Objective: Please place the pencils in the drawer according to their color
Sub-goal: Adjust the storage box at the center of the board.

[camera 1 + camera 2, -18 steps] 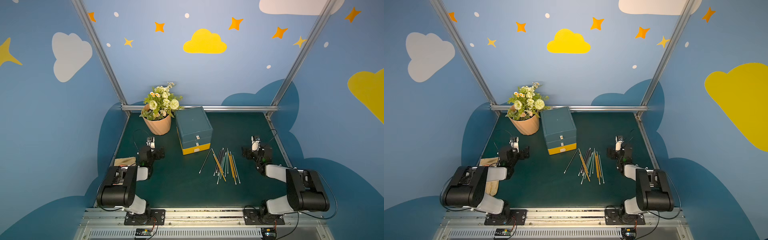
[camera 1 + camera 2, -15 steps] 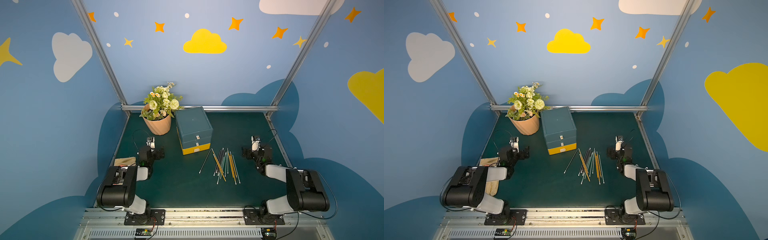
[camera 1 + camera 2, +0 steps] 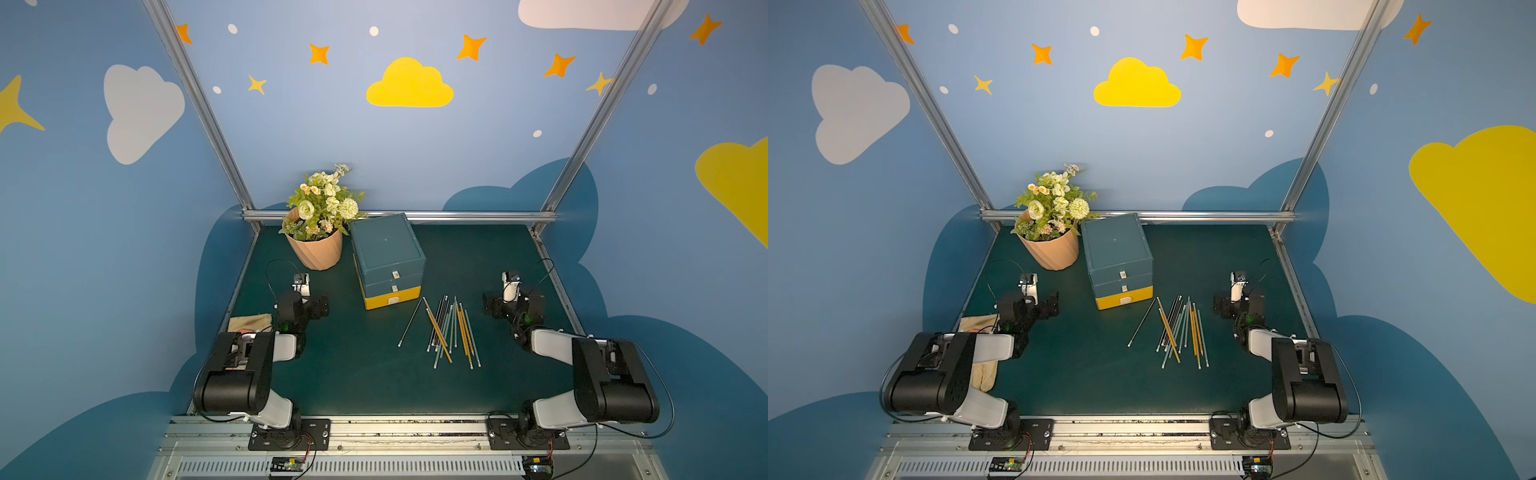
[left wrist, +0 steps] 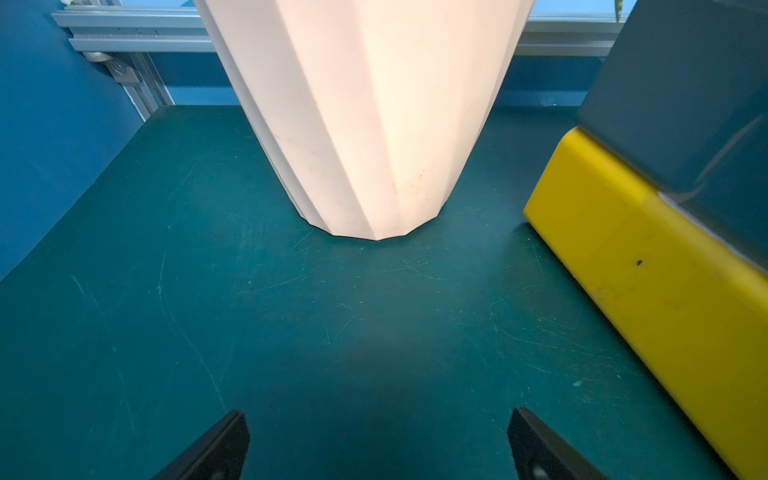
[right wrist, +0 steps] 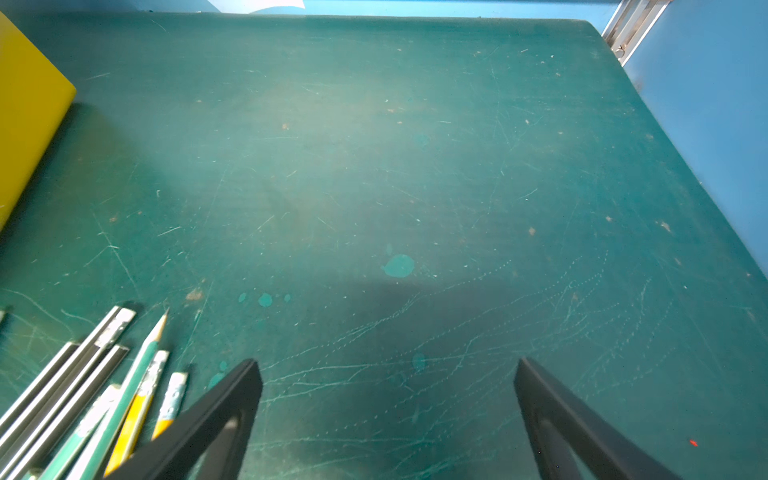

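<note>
Two risks faced you. First: pencils (image 3: 451, 332) lay crossed and touching in loose pile, so pinch could have lifted mixed colours or rolled neighbours away. Second: all three drawers of drawer unit (image 3: 388, 266) looked shut; nothing could go in until one opened. Pencils: long, thin, yellow, black, pale green, silvery ferrules, on worktop (image 3: 353, 382) just in front of unit, near your right claw (image 5: 386, 374). Right claw and left claw (image 4: 380, 432) both gaped wide, empty.

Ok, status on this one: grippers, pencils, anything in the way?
Left gripper open, empty. Right gripper open, empty, beside the pencils. Pencils piled on the table, before the drawer unit. All three drawers shut; nothing else in the way.
</note>
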Controlling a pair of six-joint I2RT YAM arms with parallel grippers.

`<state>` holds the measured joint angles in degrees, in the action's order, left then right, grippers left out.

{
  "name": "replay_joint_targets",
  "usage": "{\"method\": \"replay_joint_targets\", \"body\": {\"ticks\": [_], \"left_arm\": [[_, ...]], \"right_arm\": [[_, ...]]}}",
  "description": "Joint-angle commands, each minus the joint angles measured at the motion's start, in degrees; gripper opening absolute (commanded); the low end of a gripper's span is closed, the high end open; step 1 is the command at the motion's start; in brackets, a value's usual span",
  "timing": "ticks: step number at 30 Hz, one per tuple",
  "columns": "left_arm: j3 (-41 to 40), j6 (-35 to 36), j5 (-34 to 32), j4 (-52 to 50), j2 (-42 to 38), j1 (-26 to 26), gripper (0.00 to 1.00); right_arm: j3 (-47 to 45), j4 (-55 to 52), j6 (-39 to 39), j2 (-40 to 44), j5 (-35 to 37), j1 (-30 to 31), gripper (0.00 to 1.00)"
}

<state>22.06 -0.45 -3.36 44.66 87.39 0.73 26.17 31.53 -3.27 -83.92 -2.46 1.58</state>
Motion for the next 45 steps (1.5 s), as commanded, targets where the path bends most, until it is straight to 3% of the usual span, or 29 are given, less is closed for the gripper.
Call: {"method": "replay_joint_targets", "body": {"ticks": [1, 6, 10, 14, 17, 21, 24, 28, 33, 40, 45], "left_arm": [[1.2, -0.3, 0.6, 1.2, 0.8, 0.0, 1.00], [1.2, -1.2, -1.8, 0.0, -1.4, -0.1, 1.00], [4.1, -3.4, -5.7, -12.4, -7.8, -0.1, 1.00], [6.3, -9.1, -9.9, -25.3, -14.8, -0.9, 1.00], [8.1, -13.1, -10.3, -32.9, -21.3, -2.9, 1.00], [15.7, -20.2, -5.2, -49.4, -28.1, -4.0, 1.00], [20.3, -23.6, -0.1, -56.8, -30.0, -4.9, 1.00], [24.9, -25.7, 4.8, -59.3, -30.1, -7.8, 1.00], [31.7, -26.8, 9.5, -60.0, -25.1, -11.0, 1.00], [41.0, -29.4, 13.6, -57.4, -15.6, -12.6, 1.00], [45.4, -31.2, 16.2, -56.0, -9.8, -13.0, 1.00]], "right_arm": [[1.3, 1.6, 0.5, -0.6, -0.8, -0.2, 0.99], [1.7, 0.9, 5.5, 2.9, 4.9, -0.2, 0.99], [9.2, -21.1, 6.9, 10.4, 3.8, 0.0, 0.99], [16.6, -37.2, 25.8, 13.0, 7.8, -0.7, 0.99], [20.2, -47.9, 37.6, 14.2, 1.4, -3.1, 0.99], [19.0, -43.8, 37.4, 16.4, -19.4, -4.0, 0.99], [19.3, -43.7, 39.8, 17.5, -26.3, -1.6, 0.98], [20.1, -43.9, 43.2, 18.2, -28.7, 5.3, 0.97], [19.3, -34.5, 51.8, 16.4, -29.0, 15.3, 0.95], [22.8, -20.5, 60.8, 6.5, -29.2, 26.6, 0.94], [26.4, -16.2, 62.9, 1.1, -28.1, 30.4, 0.93]]}}
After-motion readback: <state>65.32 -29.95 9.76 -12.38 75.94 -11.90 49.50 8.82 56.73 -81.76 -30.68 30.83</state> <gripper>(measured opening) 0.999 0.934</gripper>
